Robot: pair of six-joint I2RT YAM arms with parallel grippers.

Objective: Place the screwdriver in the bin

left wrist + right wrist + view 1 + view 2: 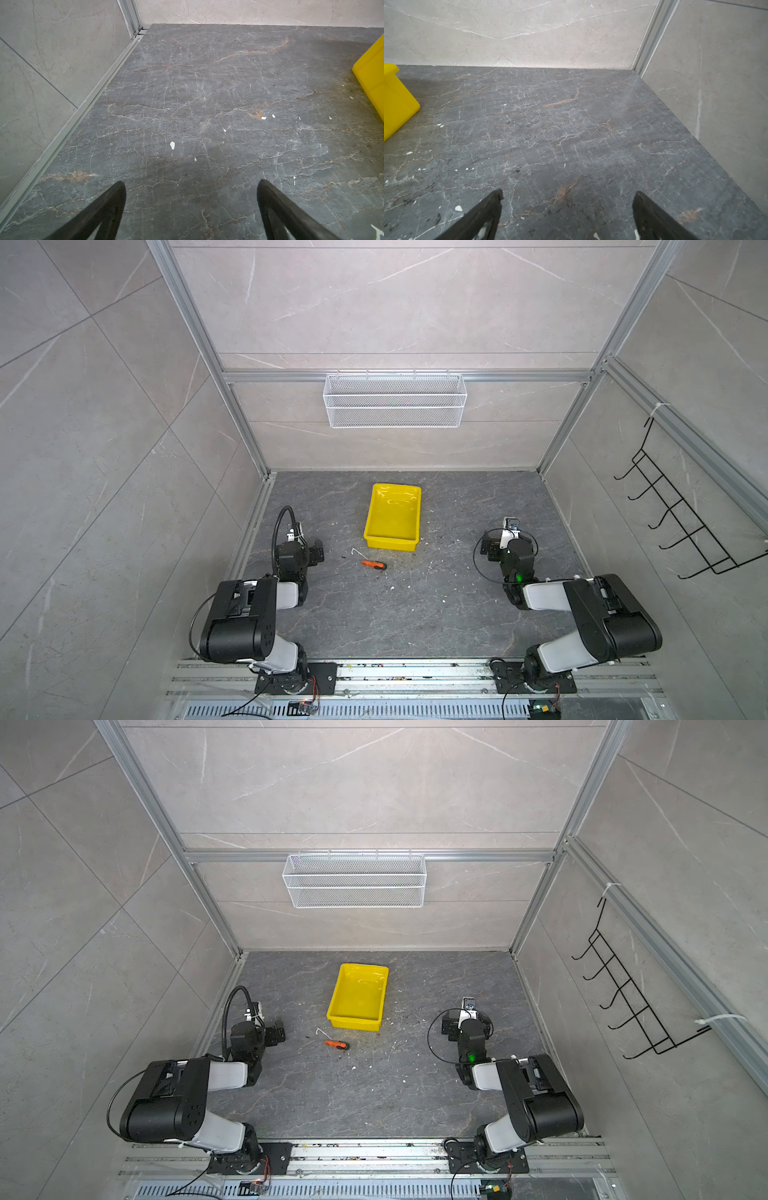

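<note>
A dark grey, marble-veined bench (pixel 415 614) is carrying everything. A bright yellow, shallow rectangular plastic bin (pixel 390 544) is sitting on it towards the back, near the middle. A small screwdriver with an orange handle and a black end (pixel 373 564) is lying flat on the bench just in front of the bin's left front corner, not touching it. A thin white bent scrap (pixel 358 551) is lying between the two. Small white flecks (pixel 172 145) are dotting the surface.

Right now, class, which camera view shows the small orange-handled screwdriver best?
Both top views: the small orange-handled screwdriver lies whole on the dark grey stone tabletop, near the bright yellow plastic tray. Neither wrist view shows it, only tabletop and a tray edge.
</note>
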